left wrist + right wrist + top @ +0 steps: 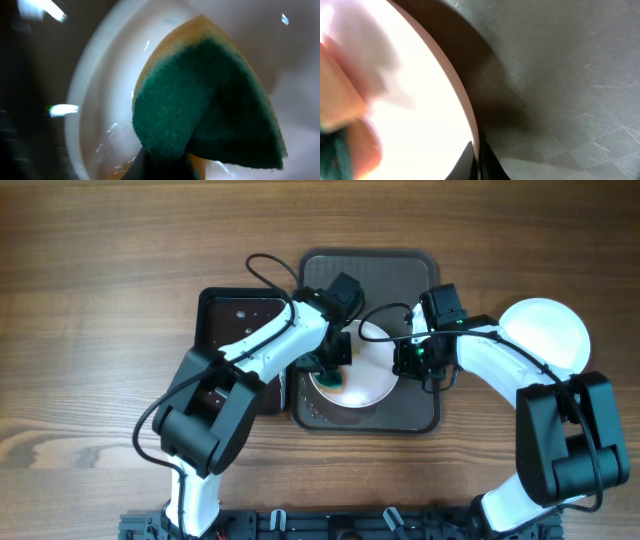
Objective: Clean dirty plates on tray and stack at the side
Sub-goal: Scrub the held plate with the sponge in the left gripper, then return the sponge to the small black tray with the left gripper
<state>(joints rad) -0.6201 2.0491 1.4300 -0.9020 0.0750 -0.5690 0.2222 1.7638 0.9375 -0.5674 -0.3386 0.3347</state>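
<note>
Wooden table (pixel 90 330). At left, small black tray (pixel 235 310). At centre, dark grey tray (pixel 385 275) holding one plate (pixel 372 380). On it the left gripper (pixel 335 372) clamps a green sponge (pixel 210 100); its fold shows only in the wrist view. The right gripper (pixel 479 162) pinches the plate rim. Far right, a second plate (pixel 548 330) on bare wood, seen from overhead only.

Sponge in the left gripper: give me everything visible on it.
The sponge has two layers: a dark green scouring face over yellow-tan foam, which shows along its edges. It is folded into a wedge, with the left gripper shut on the crease. It sits over the glossy white plate, at the plate's lower-left part on the tray. It looks pressed against the plate, but blur hides the actual contact.
</note>
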